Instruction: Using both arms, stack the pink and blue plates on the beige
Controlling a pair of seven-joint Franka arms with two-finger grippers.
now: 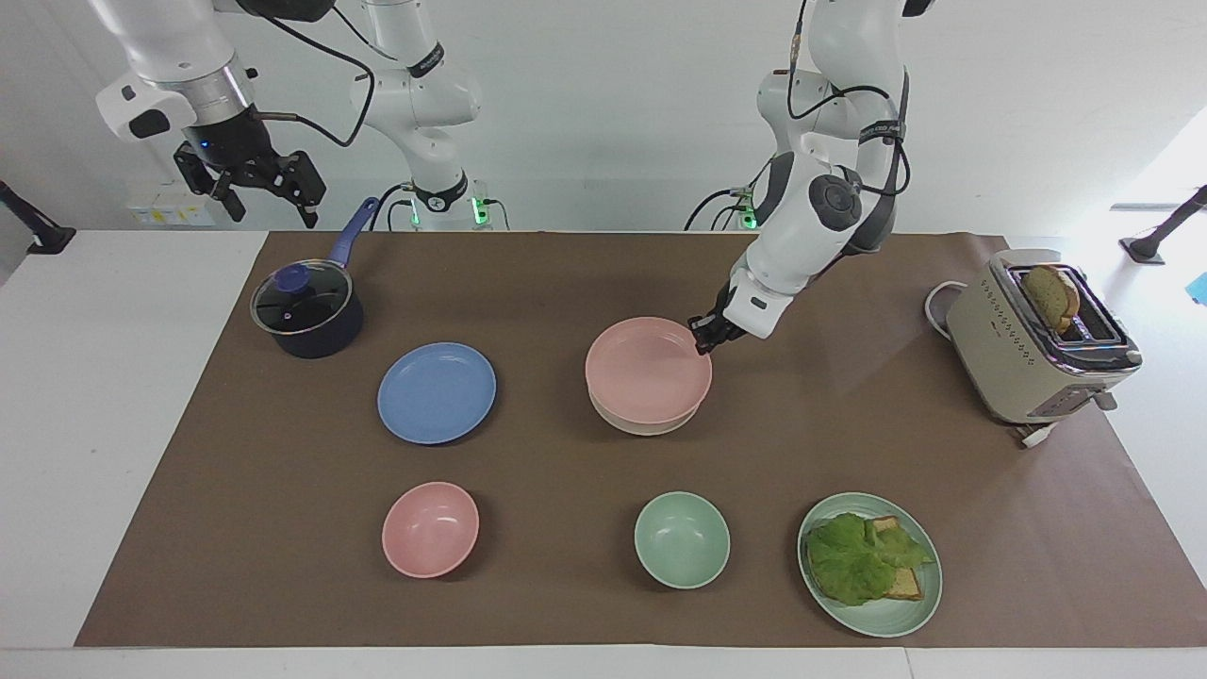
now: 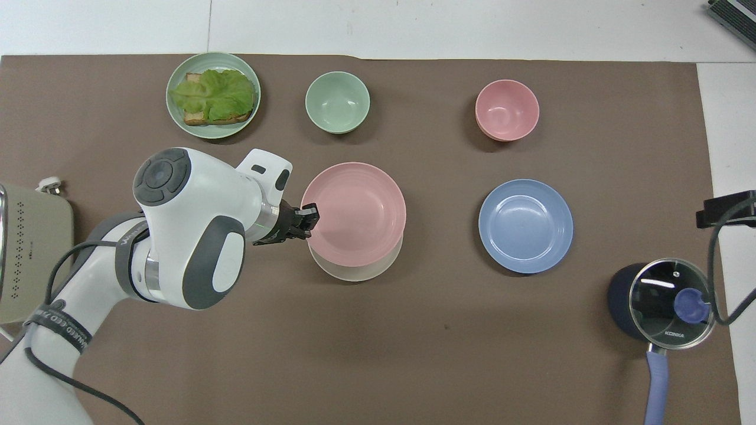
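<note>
Placement of pink plate (image 1: 648, 368) under way: held by its rim in left gripper (image 1: 702, 337), clamped shut, over beige plate (image 1: 649, 422) at mid-table, not yet released. Next: lower, let go. Blue plate (image 1: 437, 392) waiting toward right arm's end; right gripper (image 1: 253, 193) open, raised over saucepan (image 1: 307, 311).

The pale pink plate (image 1: 647, 369) (image 2: 357, 213) sits level over the beige plate (image 1: 651, 425) (image 2: 354, 273), of which only a crescent of rim shows, while the blue plate (image 1: 437, 392) (image 2: 525, 226) lies flat and bare on the mat, apart toward the right arm's end.
</note>
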